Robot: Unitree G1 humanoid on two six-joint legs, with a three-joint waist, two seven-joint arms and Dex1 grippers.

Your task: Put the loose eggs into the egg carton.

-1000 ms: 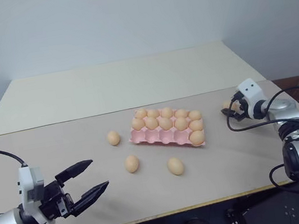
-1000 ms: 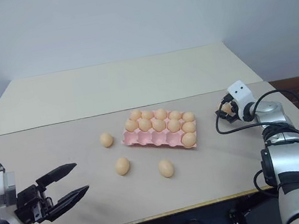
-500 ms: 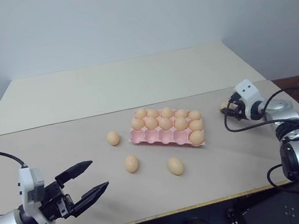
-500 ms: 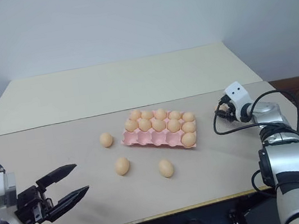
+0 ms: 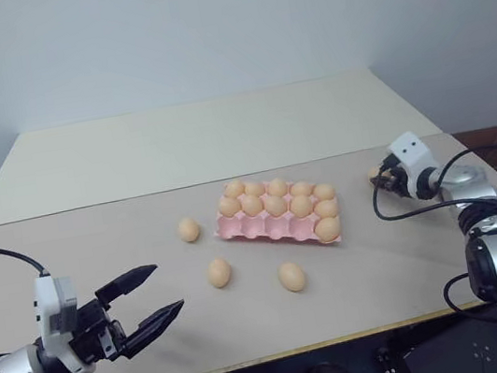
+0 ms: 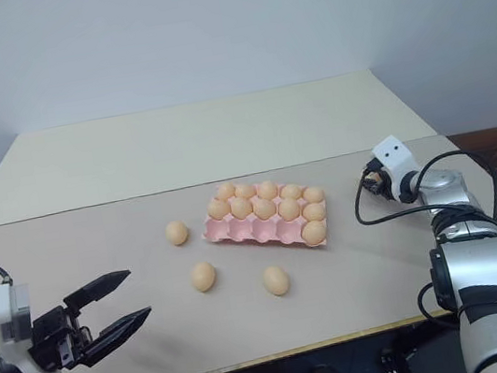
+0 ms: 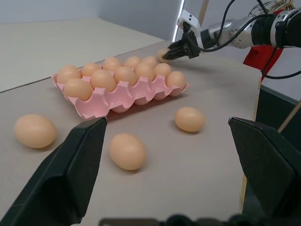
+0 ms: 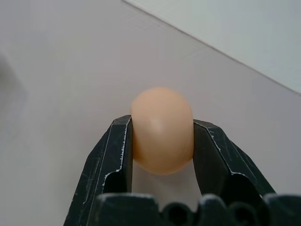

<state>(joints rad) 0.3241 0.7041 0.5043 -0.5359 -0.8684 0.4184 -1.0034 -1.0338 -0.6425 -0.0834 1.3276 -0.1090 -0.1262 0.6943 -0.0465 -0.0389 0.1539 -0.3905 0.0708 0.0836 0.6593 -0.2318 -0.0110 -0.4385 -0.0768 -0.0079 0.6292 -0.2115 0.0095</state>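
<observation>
Right gripper (image 8: 162,141): fingers (image 8: 113,155) clamped on one pale orange egg (image 8: 162,129), one finger on each side, over the table's (image 5: 131,158) right part, well apart from the tray's right end. Egg between the fingertips also visible in the head view (image 5: 376,172).

Left gripper (image 5: 152,296): fingers spread wide, nothing between them, low near the front left edge of the table, pointing toward the table's middle.

Pink egg tray (image 5: 265,228): flat on the table, near its centre, lidless. Eleven eggs seated in the cups: back row and middle row full, one egg (image 5: 327,229) in the right end cup of the front row. Remaining four front-row cups bare.

Loose eggs on the table, three in number:
- first loose egg (image 5: 188,229), just left of the tray's left end, apart from it;
- second loose egg (image 5: 219,272), in front of the tray's left end;
- third loose egg (image 5: 291,276), in front of the tray's middle, nearest the front edge.

All three separate from each other and from both grippers.
</observation>
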